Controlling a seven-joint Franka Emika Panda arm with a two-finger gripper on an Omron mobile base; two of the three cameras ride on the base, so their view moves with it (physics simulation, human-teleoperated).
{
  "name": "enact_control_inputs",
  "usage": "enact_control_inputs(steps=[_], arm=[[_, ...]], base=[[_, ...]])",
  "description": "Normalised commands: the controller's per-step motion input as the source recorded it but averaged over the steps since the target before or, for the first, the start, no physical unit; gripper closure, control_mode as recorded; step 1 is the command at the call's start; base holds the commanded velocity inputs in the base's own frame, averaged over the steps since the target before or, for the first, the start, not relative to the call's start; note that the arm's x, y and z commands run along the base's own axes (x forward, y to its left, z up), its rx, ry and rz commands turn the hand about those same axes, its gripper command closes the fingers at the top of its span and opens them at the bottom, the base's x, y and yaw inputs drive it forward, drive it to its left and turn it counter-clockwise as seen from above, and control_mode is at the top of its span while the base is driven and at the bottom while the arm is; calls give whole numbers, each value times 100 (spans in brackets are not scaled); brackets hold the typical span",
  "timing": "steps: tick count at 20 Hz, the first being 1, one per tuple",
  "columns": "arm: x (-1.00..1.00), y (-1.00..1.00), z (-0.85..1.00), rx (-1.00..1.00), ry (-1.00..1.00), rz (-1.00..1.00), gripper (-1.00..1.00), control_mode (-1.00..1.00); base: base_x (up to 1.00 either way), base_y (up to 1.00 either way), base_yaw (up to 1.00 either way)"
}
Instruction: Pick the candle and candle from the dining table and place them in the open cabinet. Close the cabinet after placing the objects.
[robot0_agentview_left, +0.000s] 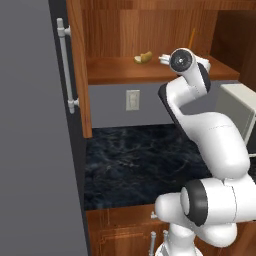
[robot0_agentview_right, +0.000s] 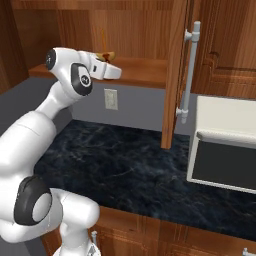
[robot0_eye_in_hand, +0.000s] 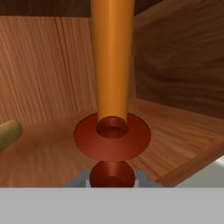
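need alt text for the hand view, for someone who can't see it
An orange taper candle in its dark red holder stands close in front of the camera, the pincer shut on the holder's stem, inside the wooden cabinet. A yellow fruit lies on the cabinet floor at the left edge.

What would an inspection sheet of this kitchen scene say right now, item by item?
Surface: black veined counter, bare in front of the arm.
Job's things: orange candle upright in its dark red holder, over the shelf of the open cabinet; whether it rests on the shelf cannot be told.
Clutter: yellow fruit on the cabinet shelf.
Grippers: gripper shut on the candle's holder stem, inside the cabinet.
Cables: nothing seen.
Surroundings: open cabinet door with steel bar handle; wall socket; white appliance on the counter.
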Motion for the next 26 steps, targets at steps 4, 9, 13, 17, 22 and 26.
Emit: enact_control_inputs(steps=[4, 9, 13, 17, 22, 26], arm=[[36, 0, -11, 0, 0, 0, 100, -100], [38, -1, -4, 0, 0, 0, 100, -100], [39, -3, -3, 0, 0, 1, 100, -100], [43, -1, -4, 0, 0, 0, 100, -100], [36, -3, -11, 0, 0, 1, 100, -100], [24, -1, -18, 0, 0, 2, 100, -100]], base=[[0, 0, 0], [0, 0, 0], [0, 0, 0], [0, 0, 0], [0, 0, 0], [0, 0, 0]])
